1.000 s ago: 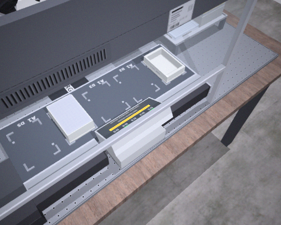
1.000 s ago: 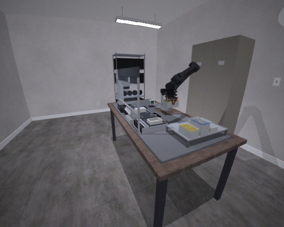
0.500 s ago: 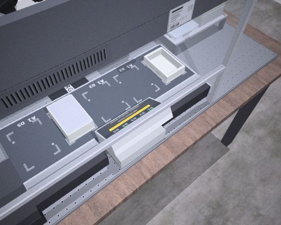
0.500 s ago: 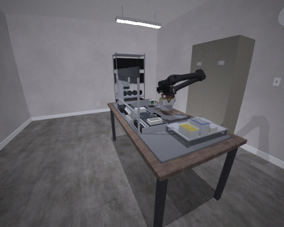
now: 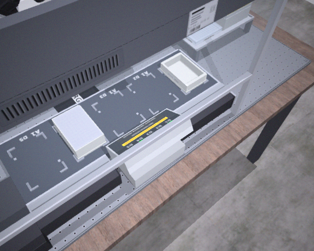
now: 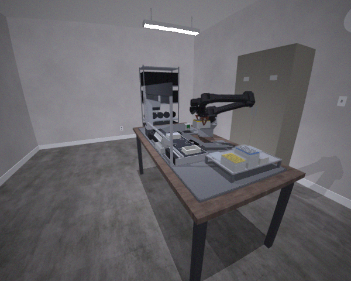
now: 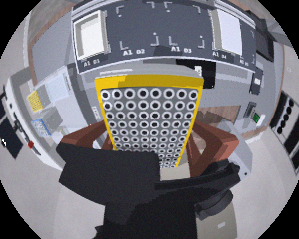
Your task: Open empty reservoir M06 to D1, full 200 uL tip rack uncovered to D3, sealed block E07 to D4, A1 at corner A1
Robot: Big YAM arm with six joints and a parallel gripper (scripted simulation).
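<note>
My gripper [image 7: 149, 119] is shut on a yellow tip rack [image 7: 149, 122] and grips its two long sides. The rack's top shows pale rings on a grey field. In the exterior view the gripper [image 6: 200, 120] holds the rack [image 6: 197, 122] above the table, on the arm's side of the deck. The white open reservoir [image 5: 183, 71] sits in D1 and also shows in the wrist view [image 7: 92, 35]. The white sealed deep-well block [image 5: 78, 130] sits in D4 and also shows in the wrist view [image 7: 229, 32]. The D3 brackets [image 5: 119, 113] hold nothing.
The D2 [image 5: 152, 93] and D5 [image 5: 35, 167] brackets hold nothing. The shelf carries a yellow rack [image 6: 233, 160], a blue rack [image 6: 247, 151] and a clear lidded plate [image 5: 204, 33]. A status panel [image 5: 143, 130] and a rail run along the deck's front. A green key [image 7: 256, 119] lies at the right.
</note>
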